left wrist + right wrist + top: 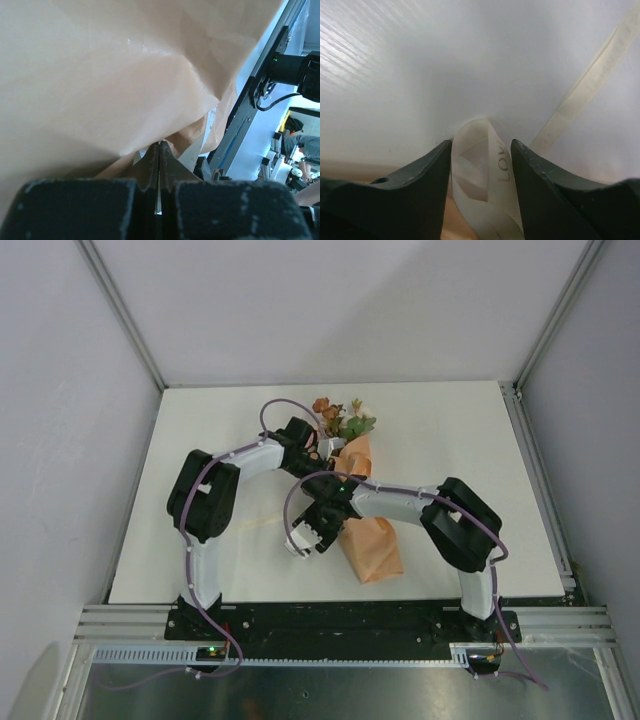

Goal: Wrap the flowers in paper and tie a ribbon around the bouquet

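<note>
Reporting from the wrists first: the left fingers (149, 167) are pressed flat together, tip to tip, with no gap that I can see. Peach paper (100, 75) lies right against their tips and fills most of that wrist view. I cannot tell whether an edge of it is pinched.

The right fingers (420, 185) stand partly apart, pointing down at the white surface (420, 60). A loop of cream ribbon (485, 175) with printed letters sits between them and fills the gap, but it is not flattened, so I record no firm grip. A further run of the same ribbon lies flat on the surface toward the upper right of that view.

From overhead, the bouquet (372, 540) lies on the surface between the two arms. Its paper cone points toward the bases, with the flowers (340, 420) at the far end. The left fingers are at the upper part of the cone, just below the blooms. The right arm (400, 502) crosses over its middle, with its fingers beside the cone's left edge.
</note>
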`<state>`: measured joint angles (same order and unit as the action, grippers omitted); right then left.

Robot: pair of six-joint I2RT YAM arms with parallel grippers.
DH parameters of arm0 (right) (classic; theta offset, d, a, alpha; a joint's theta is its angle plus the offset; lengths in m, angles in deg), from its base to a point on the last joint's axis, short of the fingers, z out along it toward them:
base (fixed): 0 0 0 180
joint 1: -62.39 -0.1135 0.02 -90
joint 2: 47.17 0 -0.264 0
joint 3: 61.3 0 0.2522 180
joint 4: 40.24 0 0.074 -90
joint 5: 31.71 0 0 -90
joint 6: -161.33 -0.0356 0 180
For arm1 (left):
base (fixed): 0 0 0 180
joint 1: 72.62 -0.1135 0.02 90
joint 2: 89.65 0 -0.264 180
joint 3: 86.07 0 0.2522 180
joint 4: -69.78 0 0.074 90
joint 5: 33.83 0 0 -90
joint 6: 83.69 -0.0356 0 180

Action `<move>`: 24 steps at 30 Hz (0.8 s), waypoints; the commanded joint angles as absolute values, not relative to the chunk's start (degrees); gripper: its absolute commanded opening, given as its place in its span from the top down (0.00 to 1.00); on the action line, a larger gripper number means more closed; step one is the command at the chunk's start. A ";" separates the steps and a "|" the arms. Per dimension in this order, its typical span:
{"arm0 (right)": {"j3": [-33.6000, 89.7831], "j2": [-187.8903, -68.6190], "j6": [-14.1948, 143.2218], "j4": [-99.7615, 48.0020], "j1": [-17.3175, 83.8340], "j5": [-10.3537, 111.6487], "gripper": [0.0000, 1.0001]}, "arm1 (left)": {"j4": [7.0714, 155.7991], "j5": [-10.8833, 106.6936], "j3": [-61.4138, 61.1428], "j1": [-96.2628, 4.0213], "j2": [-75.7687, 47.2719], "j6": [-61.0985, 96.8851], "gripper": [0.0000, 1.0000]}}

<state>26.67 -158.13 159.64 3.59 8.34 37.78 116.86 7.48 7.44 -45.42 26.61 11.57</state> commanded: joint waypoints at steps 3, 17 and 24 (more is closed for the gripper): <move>32.85 -163.89 158.76 10.91 8.13 42.08 0.64 | 119.05 6.73 10.16 -45.55 27.22 8.66 1.00; 33.10 -153.32 147.27 11.98 12.33 27.43 1.00 | 119.98 8.00 9.47 -46.94 25.61 7.59 1.00; 28.71 -146.83 136.61 8.52 17.59 19.32 1.00 | 119.99 8.84 8.55 -47.35 23.53 7.03 1.00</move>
<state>31.20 -151.62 144.60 10.32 15.21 26.69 119.15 7.83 8.07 -46.88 26.81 8.86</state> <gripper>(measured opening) 0.010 0.007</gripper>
